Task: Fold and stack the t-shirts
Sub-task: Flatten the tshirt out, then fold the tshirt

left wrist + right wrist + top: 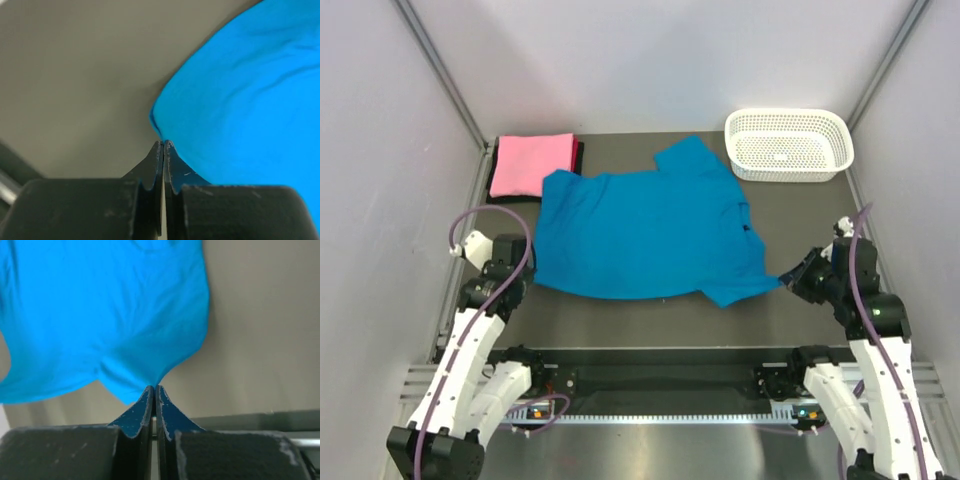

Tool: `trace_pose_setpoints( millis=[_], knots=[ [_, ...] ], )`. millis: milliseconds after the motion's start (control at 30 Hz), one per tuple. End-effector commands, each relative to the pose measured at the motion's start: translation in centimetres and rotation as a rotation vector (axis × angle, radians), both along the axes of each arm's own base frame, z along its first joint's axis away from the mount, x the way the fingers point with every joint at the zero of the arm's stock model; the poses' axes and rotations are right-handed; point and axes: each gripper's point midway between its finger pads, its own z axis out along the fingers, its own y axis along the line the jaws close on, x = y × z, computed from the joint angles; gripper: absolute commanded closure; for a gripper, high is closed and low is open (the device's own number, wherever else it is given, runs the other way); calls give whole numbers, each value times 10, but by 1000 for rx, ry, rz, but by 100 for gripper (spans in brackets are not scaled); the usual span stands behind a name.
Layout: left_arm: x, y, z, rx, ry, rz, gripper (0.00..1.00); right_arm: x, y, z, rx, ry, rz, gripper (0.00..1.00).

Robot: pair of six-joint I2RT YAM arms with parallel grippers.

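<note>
A turquoise-blue t-shirt (640,235) lies spread across the middle of the table. My left gripper (533,263) is at its near left corner; in the left wrist view the jaws (163,143) are shut, with the edge of the blue t-shirt (240,100) running into their tips. My right gripper (787,281) is at the near right corner, and its jaws (154,387) are shut on a pulled-up point of the blue t-shirt (110,315). A folded pink t-shirt (530,162) lies at the back left on top of a dark maroon-black t-shirt (581,155).
A white perforated basket (788,143) stands at the back right, just beyond the blue shirt's far sleeve. Grey walls close in the left, right and back sides. A metal rail (660,385) runs along the near edge between the arm bases.
</note>
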Motion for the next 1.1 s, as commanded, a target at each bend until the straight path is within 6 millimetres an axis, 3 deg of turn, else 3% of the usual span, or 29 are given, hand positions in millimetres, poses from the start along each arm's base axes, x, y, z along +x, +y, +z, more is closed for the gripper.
trace_pose_setpoints(
  millis=[0, 233, 333, 500, 533, 567, 600, 633, 667, 733, 767, 1033, 1067],
  knots=[
    [-14, 3, -11, -57, 14, 92, 100, -16, -18, -9, -46, 43, -105, 100],
    [-5, 10, -20, -16, 58, 138, 100, 0, -16, -35, -34, 92, -119, 100],
    [10, 12, -28, 10, 56, 147, 100, 25, -15, -45, -33, 106, -121, 100],
    [45, 10, -37, 25, 57, 163, 100, 79, -8, -40, -35, 70, -82, 100],
    [50, 8, -48, 31, 101, 155, 100, 86, -6, -41, -50, 66, -56, 100],
    [59, 6, -46, 29, 103, 152, 100, 98, -6, -46, -64, 91, -42, 100],
    [61, 6, -59, 42, 161, 156, 100, 107, -5, -46, -84, 84, -7, 100],
    [64, 7, -63, 50, 185, 161, 100, 114, -4, -58, -96, 133, 14, 100],
    [72, 7, -60, 56, 188, 168, 100, 125, -3, -52, -105, 120, 33, 100],
    [74, 11, -72, 97, 262, 185, 100, 135, -4, -64, -137, 158, 68, 100],
    [82, 11, -68, 102, 256, 187, 100, 145, -4, -57, -149, 137, 79, 100],
    [102, 12, -79, 124, 256, 191, 100, 187, -12, -64, -258, 149, 112, 100],
    [104, 12, -79, 129, 259, 194, 100, 195, -9, -57, -260, 117, 121, 100]
  ],
)
